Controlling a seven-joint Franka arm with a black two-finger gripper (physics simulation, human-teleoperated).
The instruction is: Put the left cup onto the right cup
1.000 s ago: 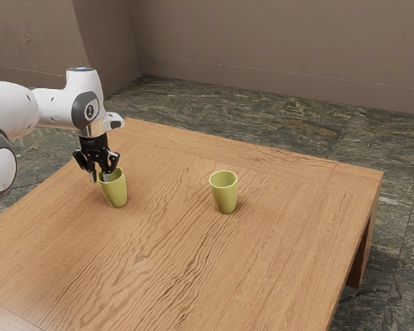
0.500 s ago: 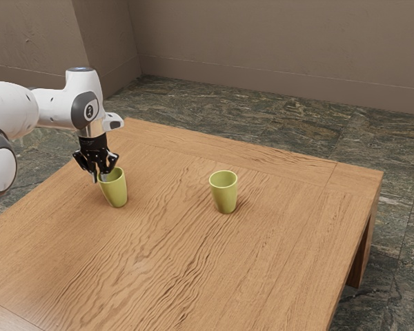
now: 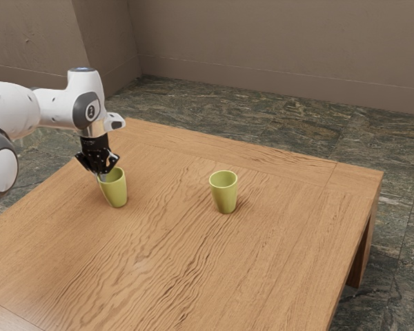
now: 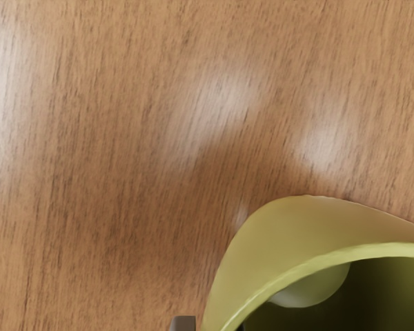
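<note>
Left cup (image 3: 114, 187): yellow-green, handle-less, base on the wooden table (image 3: 193, 262), toward the exterior view's left and near the table's far-left edge. It looks a touch tipped, rim toward the arm, but we can't confirm that. Our white arm (image 3: 48, 107) comes in from the exterior view's left, with the hand pointing down over the cup. Gripper (image 3: 103, 170) is at the rim on the arm's side. The black fingers are drawn close and clenched on the cup wall, one looks inside the mouth and one outside. We read this as a grasp on the left cup. In the wrist view the left cup (image 4: 310, 248) sits right under our hand. Its curved rim and outer wall are large and blurred, the dark interior is open to the camera, and a paler round patch shows inside. Around it is bare wood grain of the table (image 4: 124, 138) with a few soft highlights. Moving right in the exterior view, the right cup (image 3: 223, 192) has the same colour and shape. It is upright, mouth up, near the table's middle, well apart from the left cup, with nothing on it. Right of that is open tabletop up to the table's right edge. Past that are a dark marbled stone floor (image 3: 276, 117) and a plain brown wall (image 3: 297, 41) behind.
</note>
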